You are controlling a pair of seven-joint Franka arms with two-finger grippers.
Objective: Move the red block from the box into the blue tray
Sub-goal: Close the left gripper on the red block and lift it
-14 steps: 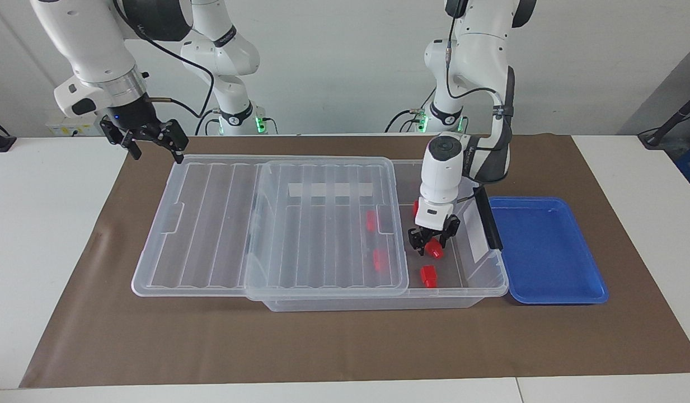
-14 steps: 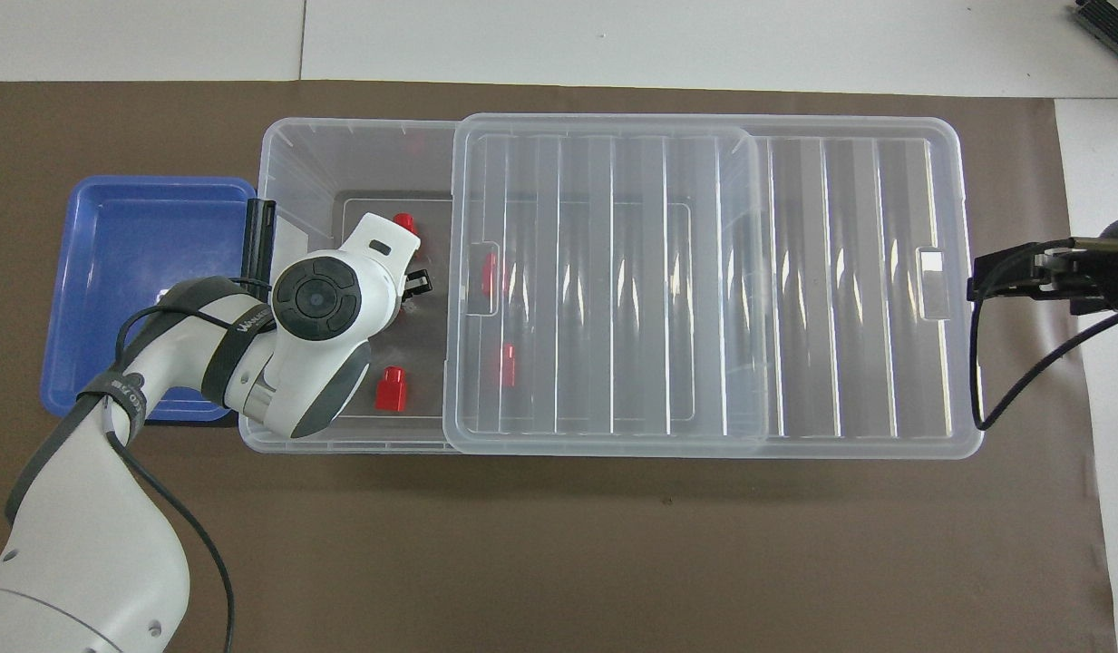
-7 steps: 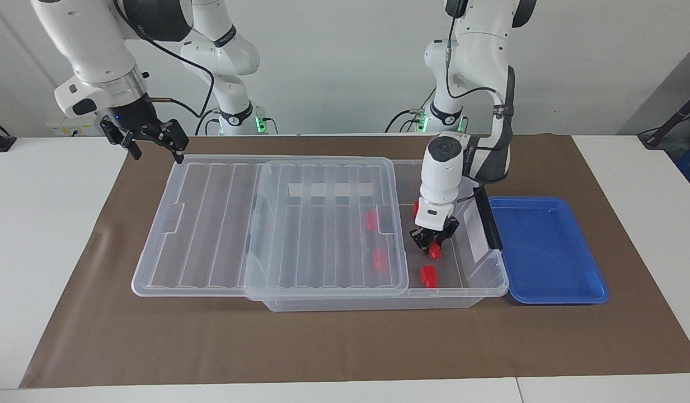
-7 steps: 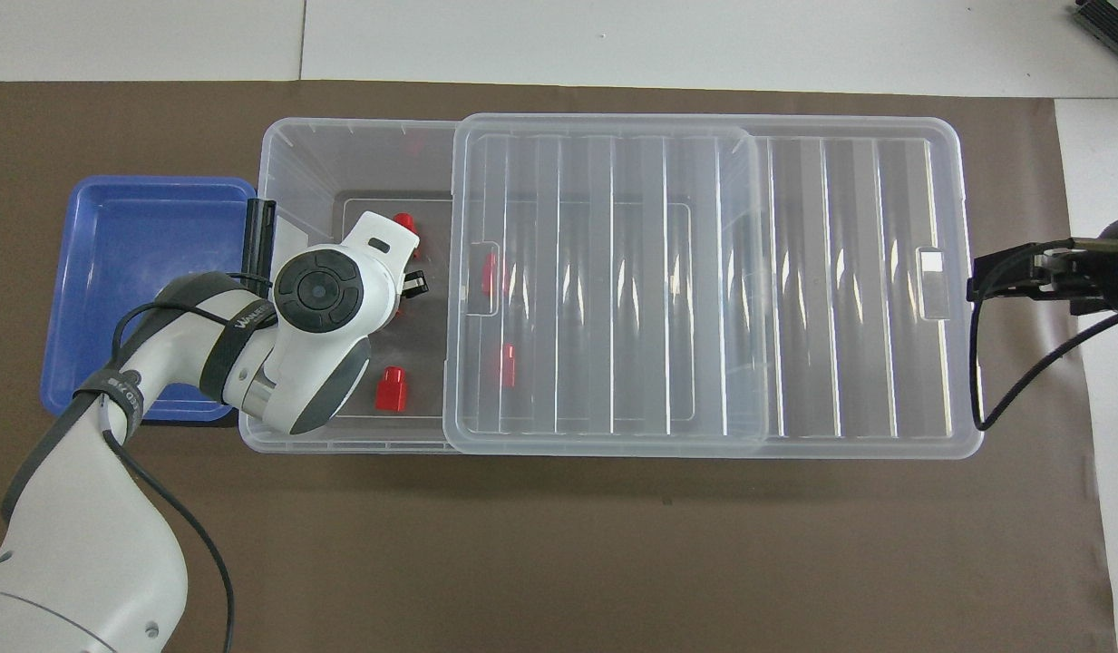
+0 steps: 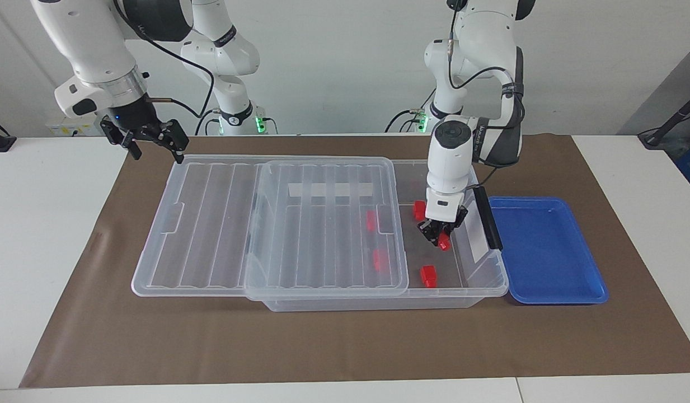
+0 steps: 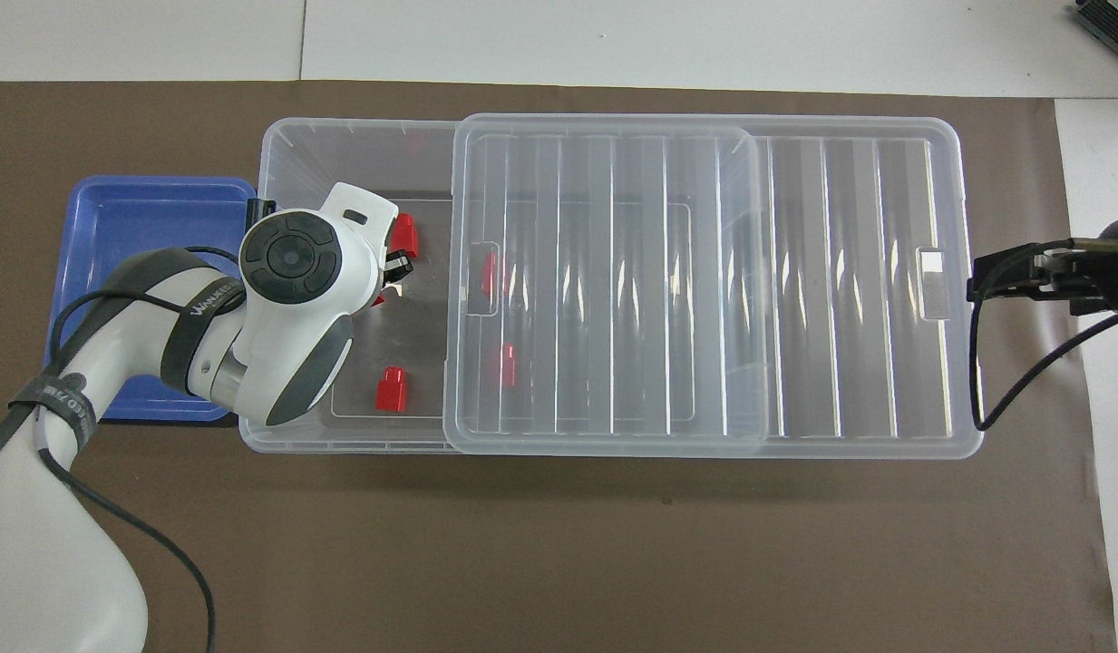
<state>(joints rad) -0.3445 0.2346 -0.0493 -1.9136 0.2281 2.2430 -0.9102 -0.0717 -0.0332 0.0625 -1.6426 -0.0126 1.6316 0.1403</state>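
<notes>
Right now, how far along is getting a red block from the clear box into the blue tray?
Done: ribbed clear lid slid aside, opening the large clear plastic box. In hand: left gripper holds a small red plastic block above the box floor. Left: carry it to the shallow blue plastic tray, which holds nothing. Right gripper waits.

In the overhead view the left arm's white wrist covers its own hand and most of the red block point(image 6: 378, 299) it grips. Two red blocks point(image 6: 491, 273) under the lid point(image 6: 613, 272) show only as blurs through the ribbed plastic. The right hand point(image 6: 1021, 277) is partly cut off by the picture's edge.
</notes>
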